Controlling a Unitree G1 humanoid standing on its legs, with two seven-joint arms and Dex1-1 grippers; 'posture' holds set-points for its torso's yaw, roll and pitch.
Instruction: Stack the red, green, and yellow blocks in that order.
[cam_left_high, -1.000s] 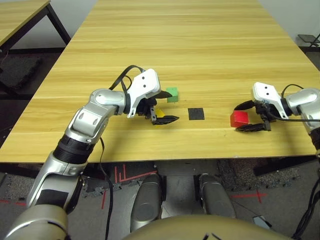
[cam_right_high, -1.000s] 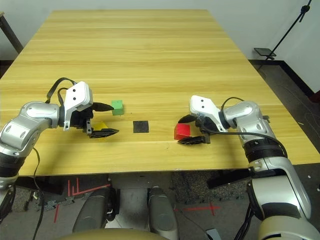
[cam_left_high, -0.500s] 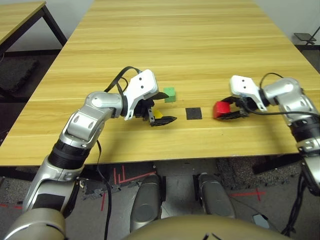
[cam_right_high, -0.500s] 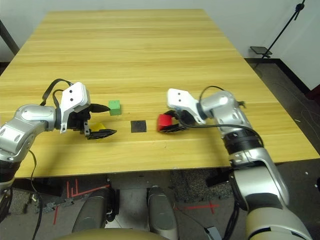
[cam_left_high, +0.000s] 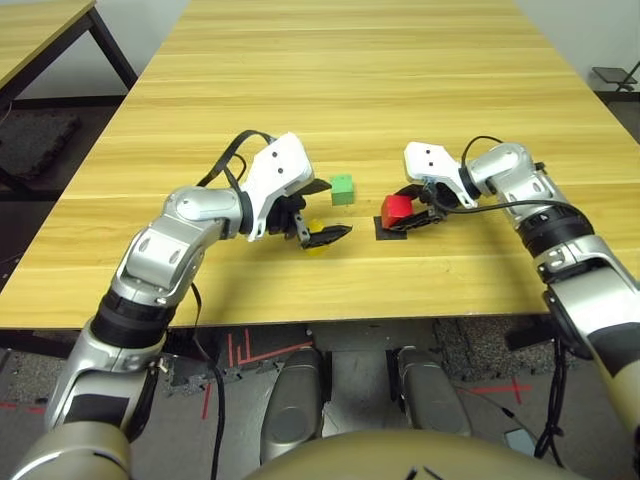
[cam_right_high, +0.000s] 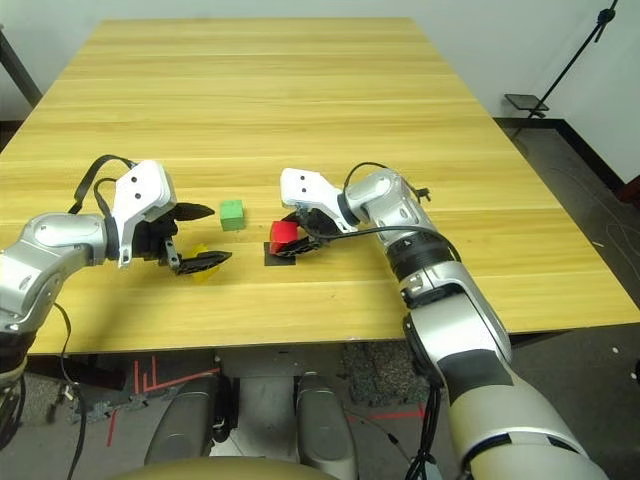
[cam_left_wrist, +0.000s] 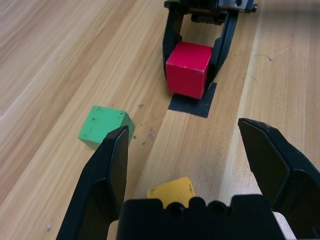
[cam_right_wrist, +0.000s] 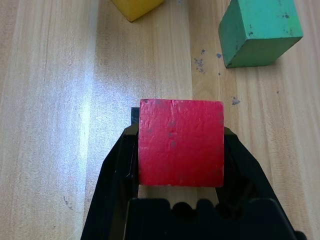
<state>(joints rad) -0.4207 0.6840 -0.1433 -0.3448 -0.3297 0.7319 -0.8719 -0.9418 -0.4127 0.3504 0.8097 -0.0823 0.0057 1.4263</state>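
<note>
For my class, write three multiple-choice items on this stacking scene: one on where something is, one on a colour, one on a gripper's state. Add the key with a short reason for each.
1. Where is the red block?
A. over the black square patch
B. on the green block
C. at the table's far edge

2. Which colour is the block between the left gripper's fingers?
A. red
B. yellow
C. green

3. How is the right gripper?
A. open, holding nothing
B. shut on the red block
C. shut on the green block

Key: 1 A, the patch shows just beneath the block. 2 B, the yellow block lies between its spread fingers. 3 B, both fingers press the red block's sides.
</note>
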